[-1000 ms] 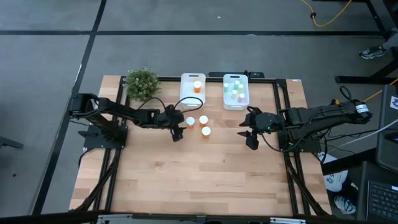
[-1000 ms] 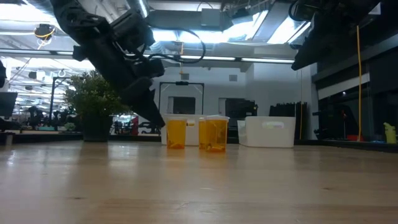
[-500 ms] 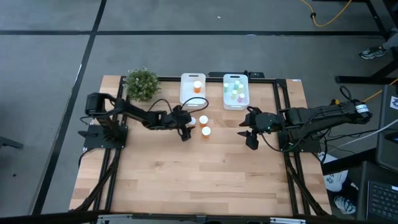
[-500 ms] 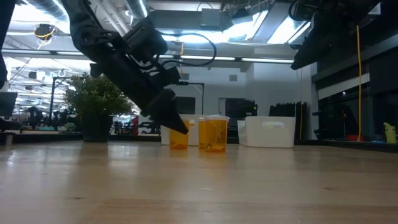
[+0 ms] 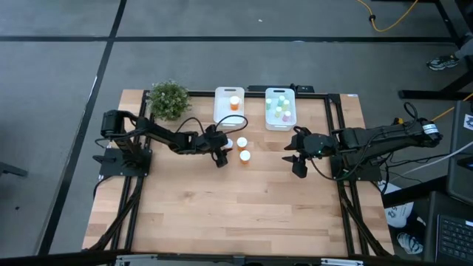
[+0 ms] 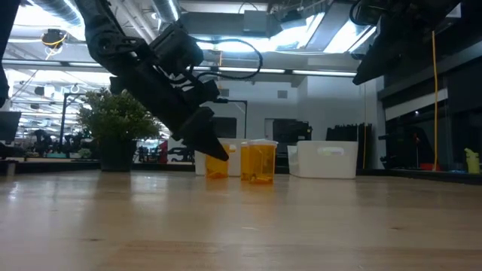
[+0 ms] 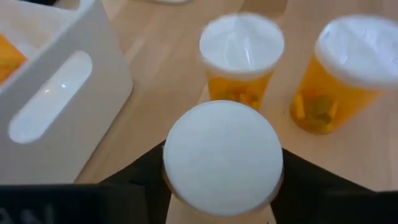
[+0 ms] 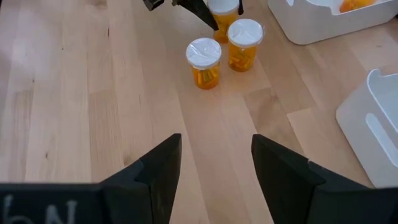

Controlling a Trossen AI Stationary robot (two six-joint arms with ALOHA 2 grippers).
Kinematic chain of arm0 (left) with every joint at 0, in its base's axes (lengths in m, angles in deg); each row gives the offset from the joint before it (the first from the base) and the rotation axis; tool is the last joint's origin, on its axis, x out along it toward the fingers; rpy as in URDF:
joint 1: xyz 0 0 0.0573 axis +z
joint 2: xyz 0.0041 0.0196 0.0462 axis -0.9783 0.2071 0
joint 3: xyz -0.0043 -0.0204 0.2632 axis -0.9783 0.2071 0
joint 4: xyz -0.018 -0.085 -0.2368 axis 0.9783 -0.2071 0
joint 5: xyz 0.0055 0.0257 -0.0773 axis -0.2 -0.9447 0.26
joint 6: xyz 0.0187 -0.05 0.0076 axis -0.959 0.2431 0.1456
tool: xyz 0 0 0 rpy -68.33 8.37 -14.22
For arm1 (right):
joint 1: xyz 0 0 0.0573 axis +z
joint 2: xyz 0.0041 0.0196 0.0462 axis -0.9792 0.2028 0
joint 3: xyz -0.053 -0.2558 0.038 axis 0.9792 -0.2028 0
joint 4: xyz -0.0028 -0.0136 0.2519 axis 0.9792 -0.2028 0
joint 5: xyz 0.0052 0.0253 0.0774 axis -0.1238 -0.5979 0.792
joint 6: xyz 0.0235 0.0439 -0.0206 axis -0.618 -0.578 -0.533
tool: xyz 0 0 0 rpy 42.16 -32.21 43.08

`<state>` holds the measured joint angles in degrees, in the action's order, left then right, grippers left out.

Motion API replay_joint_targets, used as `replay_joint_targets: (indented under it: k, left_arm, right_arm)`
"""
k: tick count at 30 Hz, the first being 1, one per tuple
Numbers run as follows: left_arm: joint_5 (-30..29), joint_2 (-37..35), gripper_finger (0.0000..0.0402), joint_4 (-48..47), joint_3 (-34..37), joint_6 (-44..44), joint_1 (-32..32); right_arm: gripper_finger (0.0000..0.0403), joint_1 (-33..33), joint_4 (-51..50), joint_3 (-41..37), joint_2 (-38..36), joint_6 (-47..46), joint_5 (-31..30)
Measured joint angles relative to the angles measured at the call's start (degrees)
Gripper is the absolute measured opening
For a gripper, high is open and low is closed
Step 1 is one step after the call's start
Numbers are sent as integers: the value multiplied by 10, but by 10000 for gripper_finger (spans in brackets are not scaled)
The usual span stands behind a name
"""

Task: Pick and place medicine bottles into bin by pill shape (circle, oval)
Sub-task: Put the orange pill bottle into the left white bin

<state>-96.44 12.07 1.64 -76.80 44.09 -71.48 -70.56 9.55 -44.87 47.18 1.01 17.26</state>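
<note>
Three orange bottles with white caps stand upright on the table's middle: one (image 5: 229, 144) (image 7: 222, 158) between my left gripper's fingers, two more beside it (image 5: 242, 142) (image 5: 244, 156). My left gripper (image 5: 223, 151) is closing, one finger on each side of the first bottle, just below its cap. A fourth orange bottle (image 5: 234, 102) lies in the left white bin (image 5: 220, 111). Several pale bottles (image 5: 279, 107) sit in the right white bin (image 5: 269, 118). My right gripper (image 5: 294, 158) is open and empty, right of the bottles. My left gripper's fingers (image 7: 146, 180) stand on either side of the nearest bottle below its cap (image 7: 222, 158), coming slanting down from the table's left. The cap hides the place, so I cannot tell whether they touch it. The bottle stands upright on the table.
A small potted plant (image 5: 168, 99) stands at the far left, next to the left bin. The bins sit side by side at the far edge. Bare wood lies toward the near edge (image 5: 236, 214).
My left gripper has gone toward the table's right edge and a little down, to the nearest orange bottle, so that its fingers now flank it. It is now closing. The bottles have not moved.
</note>
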Motion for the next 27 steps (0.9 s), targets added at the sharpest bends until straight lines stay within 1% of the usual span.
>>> replay_joint_targets:
  k: [3, 9, 12, 15, 18, 20, 22, 25, 26, 27]
  left_arm:
    - [0, -15, 164, 4, 0, 1, 0]
    - [-7, -66, 164, 9, -9, 14, 0]
    - [-51, -90, 164, 10, -28, 1, 3]
    - [-89, -94, 164, 9, -60, -20, 27]
    - [-94, -87, 164, -26, -95, -31, 76]
    - [-93, -78, 164, -64, -108, -30, 116]
    - [-78, -66, 164, -87, -111, -15, 157]
    - [-14, -40, 164, -100, -111, 16, 205]
    - [1, -30, 164, -95, -111, 18, 215]
    - [3, -21, 164, -86, -111, 17, 222]
  right_arm:
    - [197, 0, 0, 0, 0, 0, 0]
    - [197, 0, 0, 0, 0, 0, 0]
    - [197, 0, 0, 0, 0, 2, 0]
    - [197, 0, 0, 0, 0, 2, 0]
    - [197, 0, 3, 0, 0, 2, 0]
    - [197, 0, 3, 0, 0, 1, 0]
    - [197, 0, 2, 0, 0, 1, 0]
    - [197, 0, 2, 0, 0, 5, 0]
    - [197, 0, 2, 0, 0, 13, 0]
    - [197, 0, 2, 0, 0, 17, 0]
